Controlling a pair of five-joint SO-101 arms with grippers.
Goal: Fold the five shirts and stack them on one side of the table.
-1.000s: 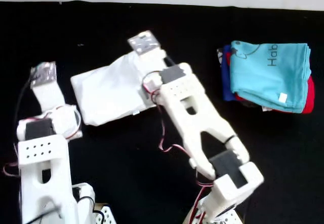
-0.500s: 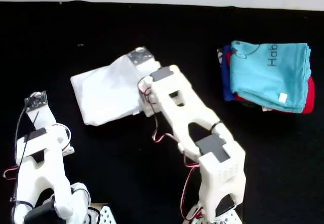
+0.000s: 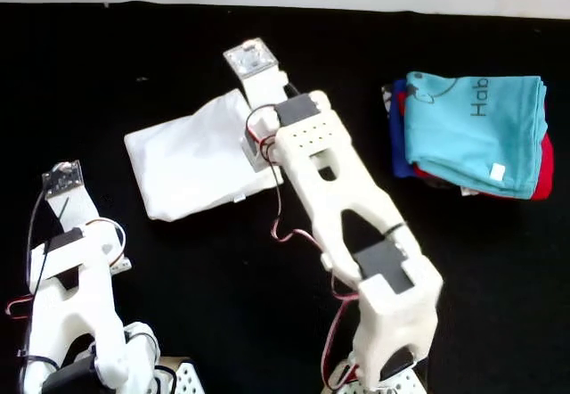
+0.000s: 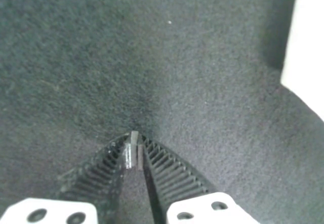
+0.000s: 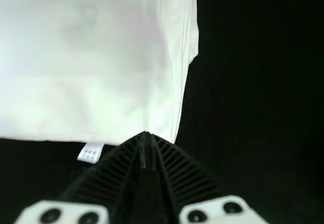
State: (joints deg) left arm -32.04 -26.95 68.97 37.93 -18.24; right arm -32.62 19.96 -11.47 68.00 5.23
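Observation:
A folded white shirt (image 3: 191, 158) lies flat on the black table, left of centre. At the right side sits a stack of folded shirts with a teal shirt (image 3: 476, 127) on top and red and blue ones under it. My right gripper (image 3: 252, 60) hangs over the white shirt's near right corner. In the right wrist view its tips (image 5: 146, 139) are shut by the white shirt's (image 5: 86, 62) folded edge, with no cloth seen between them. My left gripper (image 3: 64, 177) is near the table's left front. It is shut over bare black cloth (image 4: 132, 142).
The black tablecloth (image 3: 160, 55) ends at a white strip along the back. Open cloth lies between the white shirt and the stack (image 3: 543, 167). A white edge (image 4: 306, 36) shows at the side of the left wrist view.
My right gripper dipped at the white shirt's near right corner, then rose back toward the table's rear. The left arm drew back to the front left and then stayed still. The shirt kept its shape.

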